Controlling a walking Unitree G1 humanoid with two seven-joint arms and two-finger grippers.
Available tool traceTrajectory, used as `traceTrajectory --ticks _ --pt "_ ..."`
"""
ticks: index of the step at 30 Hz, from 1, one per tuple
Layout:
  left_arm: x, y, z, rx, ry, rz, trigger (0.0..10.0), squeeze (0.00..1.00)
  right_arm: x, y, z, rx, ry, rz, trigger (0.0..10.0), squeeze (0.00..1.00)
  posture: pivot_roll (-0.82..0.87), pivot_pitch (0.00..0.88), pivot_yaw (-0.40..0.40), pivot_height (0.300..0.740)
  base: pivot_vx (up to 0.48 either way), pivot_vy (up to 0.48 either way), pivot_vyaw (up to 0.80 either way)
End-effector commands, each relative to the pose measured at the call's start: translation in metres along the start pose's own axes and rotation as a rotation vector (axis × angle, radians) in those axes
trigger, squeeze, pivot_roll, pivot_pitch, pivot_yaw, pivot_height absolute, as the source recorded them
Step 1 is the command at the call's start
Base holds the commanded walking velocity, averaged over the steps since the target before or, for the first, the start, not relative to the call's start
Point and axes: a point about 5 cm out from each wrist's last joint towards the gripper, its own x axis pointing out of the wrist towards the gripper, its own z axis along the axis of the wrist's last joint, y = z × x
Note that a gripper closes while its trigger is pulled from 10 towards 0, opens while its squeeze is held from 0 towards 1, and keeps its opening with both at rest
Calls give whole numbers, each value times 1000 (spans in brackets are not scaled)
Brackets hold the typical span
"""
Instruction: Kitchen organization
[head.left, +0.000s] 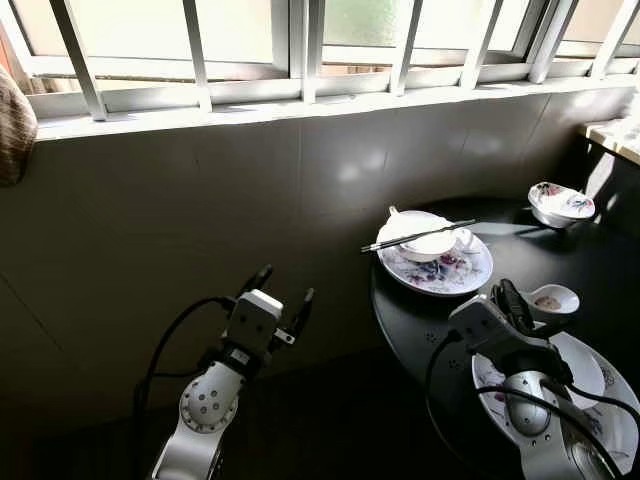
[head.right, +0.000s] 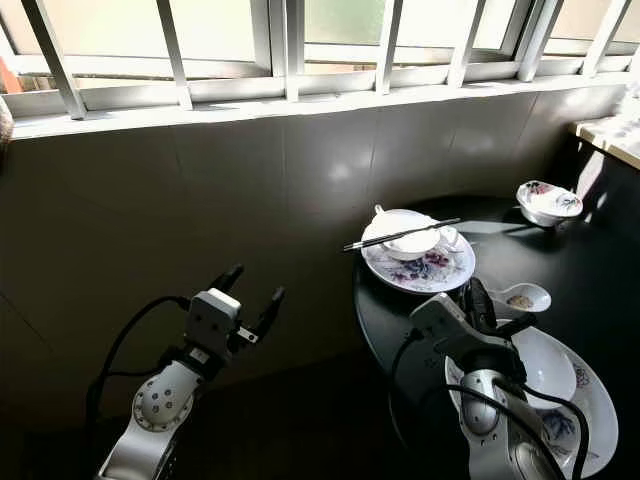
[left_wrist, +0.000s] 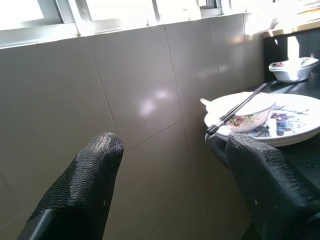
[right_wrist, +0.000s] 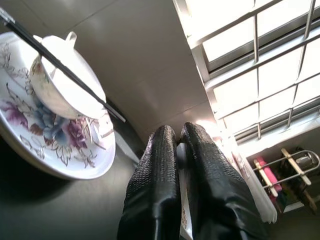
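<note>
Plainly, by item:

Table: a dark round table (head.left: 600, 265) stands against the grey tiled wall (head.left: 200, 220) under a barred window (head.left: 300, 40).

Floral plate: a flowered plate (head.left: 440, 272) lies near the table's edge closest to the wall.

Bowl on plate: a white bowl (head.left: 428, 243) sits on that plate, with a white spoon handle showing just behind it.

Chopsticks: a dark pair of chopsticks (head.left: 417, 236) rests across the bowl's rim, one end jutting past the plate toward the left gripper.

Far bowl: a flowered bowl (head.left: 561, 203) stands further back on the table, well apart from the plate.

Spoon: a white spoon with some food in it is held by the right gripper.

Near plate: a second large flowered plate (head.left: 610, 385) holding a white bowl lies under the right arm.

Left gripper: the left gripper (head.left: 284, 298) hangs off the table, near the wall, fingers spread wide and holding nothing.

Right gripper: the right gripper (head.left: 512, 303) is above the table between the two plates, its fingers (right_wrist: 160, 185) pressed together, with the handle of that spoon between them.
</note>
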Motion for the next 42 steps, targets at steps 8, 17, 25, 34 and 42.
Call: traceTrajectory --ticks 8,17,25,34,42 --pt "3 2 2 18 -15 13 10000 0 14 8 38 -17 -248 49 0 0 -51 0 -51 740 0 0 700" --pt "3 7 3 31 -19 37 10000 0 11 26 67 26 -462 168 0 0 -37 0 -53 740 0 0 800" --pt "3 11 4 38 -22 64 10000 0 10 36 64 163 -445 238 0 0 -32 0 -51 740 0 0 800" --pt "3 14 4 1 -17 84 10000 0 15 39 49 208 -383 242 0 0 -30 0 -49 740 0 280 800" --pt "4 14 3 5 -15 84 10000 0 14 44 50 212 -394 260 0 0 -26 0 -48 740 0 476 800"
